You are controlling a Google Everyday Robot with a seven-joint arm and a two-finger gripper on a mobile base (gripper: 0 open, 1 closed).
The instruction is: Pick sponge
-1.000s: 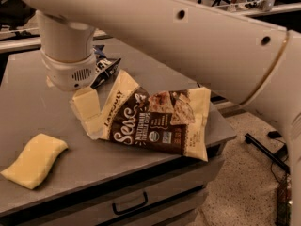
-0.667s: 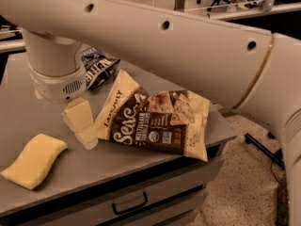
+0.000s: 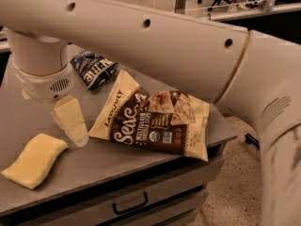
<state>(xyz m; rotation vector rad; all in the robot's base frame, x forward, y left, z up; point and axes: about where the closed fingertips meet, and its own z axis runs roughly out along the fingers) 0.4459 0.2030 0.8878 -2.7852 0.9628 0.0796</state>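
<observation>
Toward the front-left of the table (image 3: 94, 169) lies the sponge (image 3: 35, 160), the tool (image 3: 77, 134) hanging just beside its corner (empty, how far open I cannot tell), so dropping off-centre might shove it overboard.

One close view looking down past arm (image 3: 155, 36); jaws lower-left over table (image 3: 117, 160)

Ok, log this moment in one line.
gripper: low over table, beside sponge | sponge: flat, not grasped | chip bag: beside gripper
</observation>
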